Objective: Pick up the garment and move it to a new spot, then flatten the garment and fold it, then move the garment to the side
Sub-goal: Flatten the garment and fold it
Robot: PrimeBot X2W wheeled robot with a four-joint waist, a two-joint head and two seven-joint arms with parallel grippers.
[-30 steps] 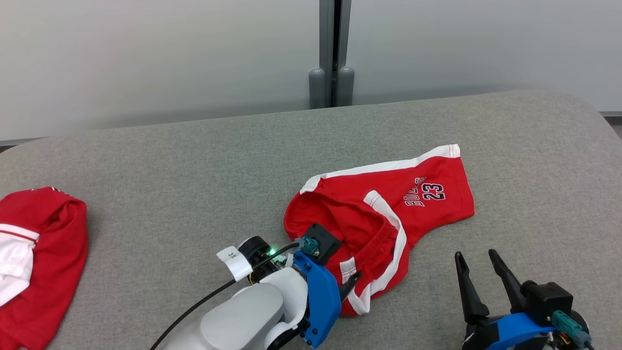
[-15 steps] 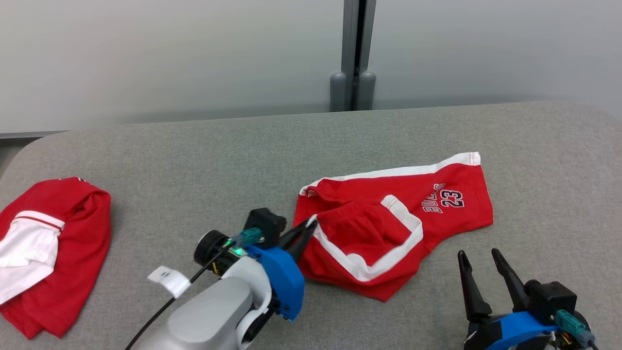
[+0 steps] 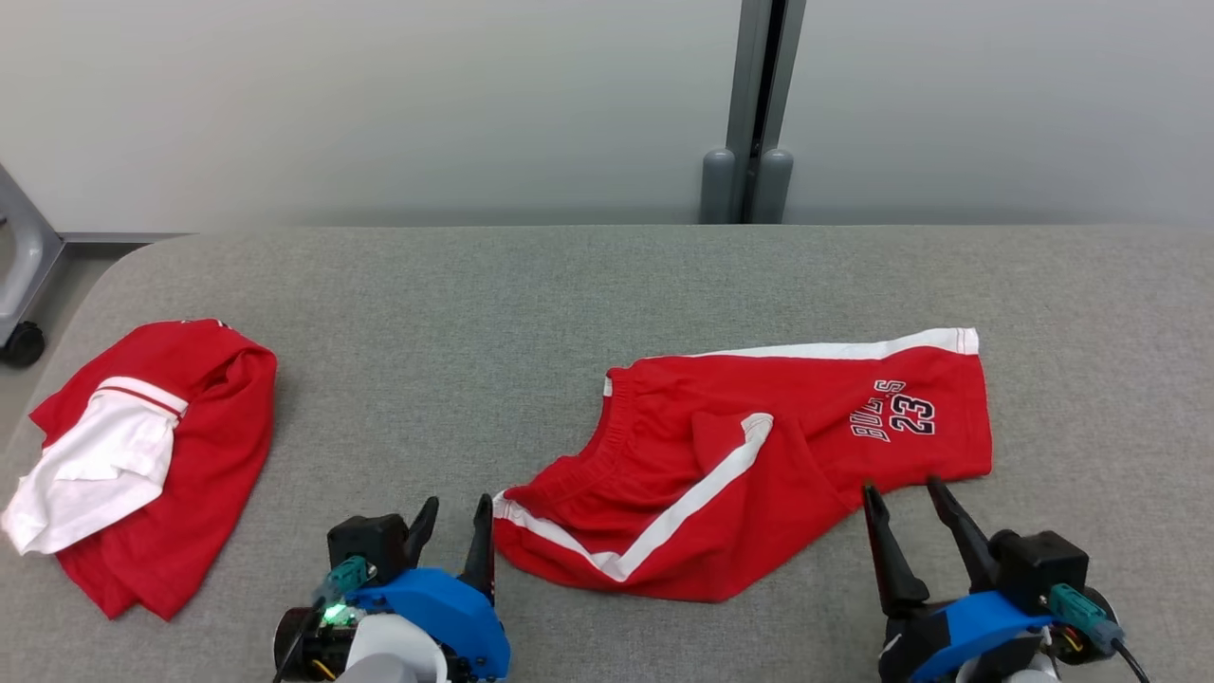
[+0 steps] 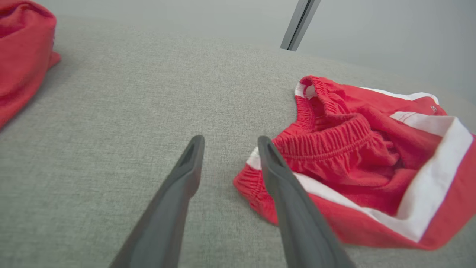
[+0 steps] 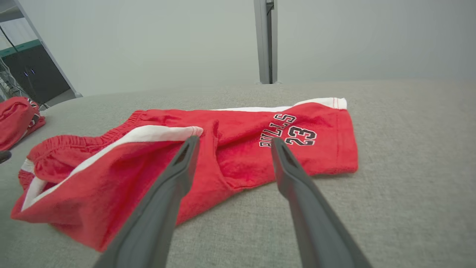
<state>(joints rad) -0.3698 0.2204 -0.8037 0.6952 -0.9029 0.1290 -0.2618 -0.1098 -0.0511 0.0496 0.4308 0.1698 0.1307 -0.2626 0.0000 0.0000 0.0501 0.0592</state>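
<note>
The garment (image 3: 759, 455) is a pair of red shorts with white side stripes and "BULLS 23" printed on one leg. It lies loosely spread on the grey padded table (image 3: 474, 313), waistband toward the left. My left gripper (image 3: 457, 503) is open at the near edge, just left of the waistband corner, with nothing between its fingers. In the left wrist view the left gripper (image 4: 230, 140) hovers over bare table beside the garment (image 4: 353, 156). My right gripper (image 3: 901, 489) is open near the leg hem. The right wrist view has the right gripper (image 5: 235, 140) just in front of the garment (image 5: 241, 149).
A second red and white garment (image 3: 152, 455) lies crumpled at the table's left end, also seen as a red heap (image 4: 22, 56) in the left wrist view. A grey post (image 3: 754, 114) stands behind the table against the wall. A caster wheel (image 3: 21, 343) sits off the left edge.
The left gripper let go of the shorts' waistband, opened and drew back to the near edge. The shorts now lie more spread out. The head camera has turned, shifting the whole view.
</note>
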